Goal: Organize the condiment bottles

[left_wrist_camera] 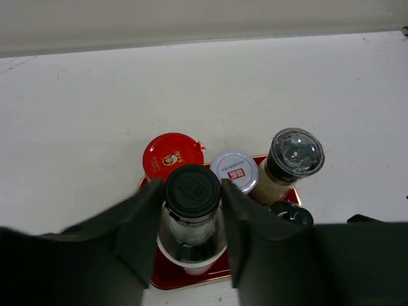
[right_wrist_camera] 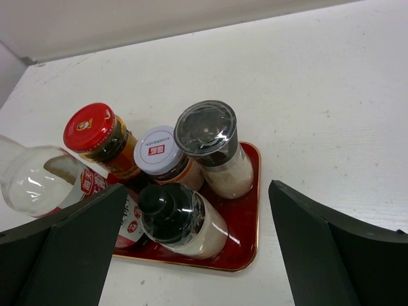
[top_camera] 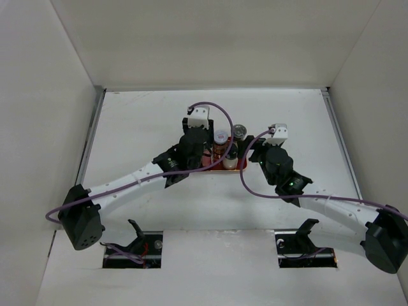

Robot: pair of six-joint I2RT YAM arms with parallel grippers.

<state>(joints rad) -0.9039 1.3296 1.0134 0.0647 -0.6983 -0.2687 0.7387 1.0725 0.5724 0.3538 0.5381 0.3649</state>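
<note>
All five condiment bottles stand on a red tray. In the left wrist view my left gripper is opening around the tall clear black-capped bottle, which stands upright at the tray's near left corner. Behind it are the red-lidded jar, the pale-lidded jar and the grey-lidded shaker. The short black-capped bottle stands at the front right. My right gripper is wide open and empty, just off the tray's right side, touching nothing.
The tray sits mid-table between both wrists. White walls enclose the table on the left, back and right. Bare white table lies all around the tray.
</note>
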